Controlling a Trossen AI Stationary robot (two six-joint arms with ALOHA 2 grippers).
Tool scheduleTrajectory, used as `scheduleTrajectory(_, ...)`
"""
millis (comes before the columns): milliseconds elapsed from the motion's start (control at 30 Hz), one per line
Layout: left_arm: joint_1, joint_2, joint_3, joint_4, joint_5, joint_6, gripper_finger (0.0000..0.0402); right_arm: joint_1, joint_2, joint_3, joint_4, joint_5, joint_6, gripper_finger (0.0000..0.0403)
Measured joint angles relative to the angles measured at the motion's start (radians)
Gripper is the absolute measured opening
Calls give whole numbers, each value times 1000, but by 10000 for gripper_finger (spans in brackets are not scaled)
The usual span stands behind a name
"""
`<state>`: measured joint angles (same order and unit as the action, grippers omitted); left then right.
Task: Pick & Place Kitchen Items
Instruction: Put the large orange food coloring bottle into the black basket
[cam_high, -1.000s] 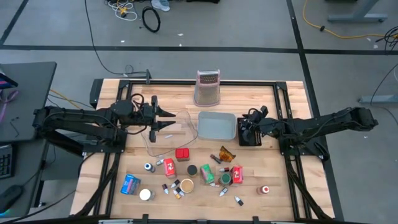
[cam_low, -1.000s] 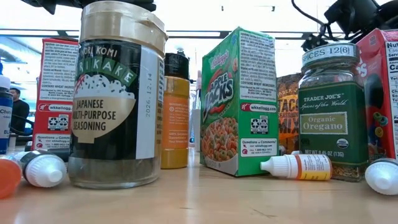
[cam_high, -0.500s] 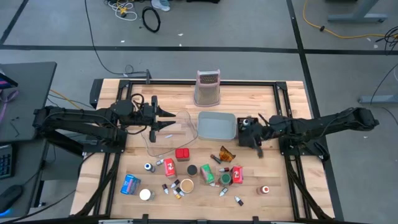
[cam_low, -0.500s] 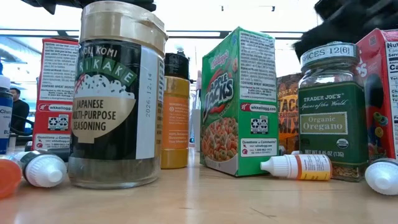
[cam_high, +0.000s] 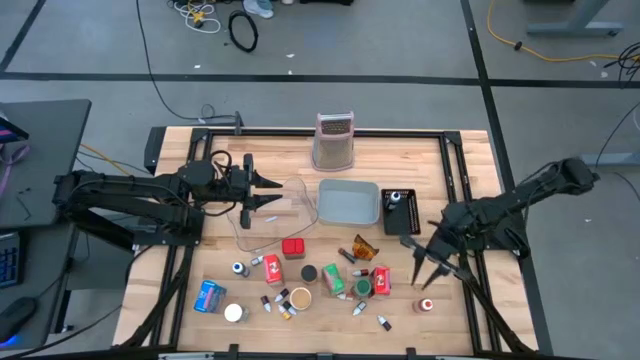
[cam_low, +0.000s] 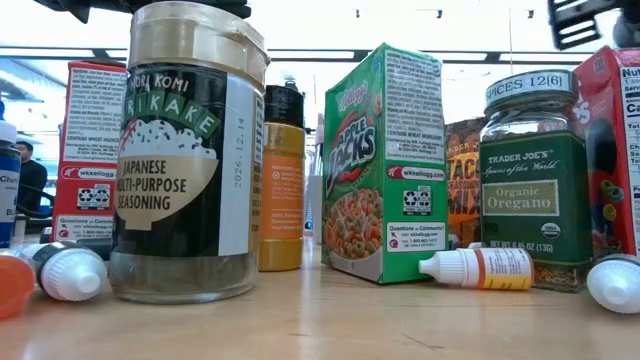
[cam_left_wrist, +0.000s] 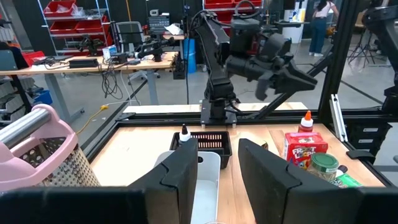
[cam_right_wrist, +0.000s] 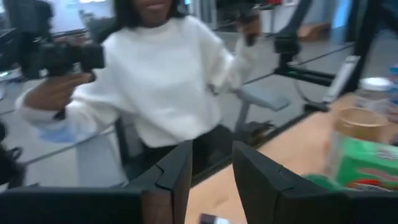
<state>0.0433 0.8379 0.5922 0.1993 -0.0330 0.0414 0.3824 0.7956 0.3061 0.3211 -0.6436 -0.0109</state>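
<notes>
Right gripper hangs high up, still short of the small red-capped bottle, right of the Froot Loops box, fingers parted, holding nothing. I'd centre over the cap, drop straight down, then squeeze gently

Right gripper empty, jaws parted; left gripper waits.
</notes>
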Motion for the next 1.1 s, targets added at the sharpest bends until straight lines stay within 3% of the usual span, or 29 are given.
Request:
scheduleTrajectory(200, 0, 0, 0, -5, 0, -12, 126, 123, 46, 0, 2, 90, -21, 121)
scheduleTrajectory(667, 0, 0, 0, -6, 0, -81, 126, 312, 274, -2, 113, 88, -118, 121)
scheduleTrajectory(900, 0, 0, 0, 6, 0, -87, 126, 341, 391, -2, 156, 91, -181, 121)
scheduleTrajectory(1100, 0, 0, 0, 58, 0, -55, 126, 341, 383, -2, 166, 184, -172, 121)
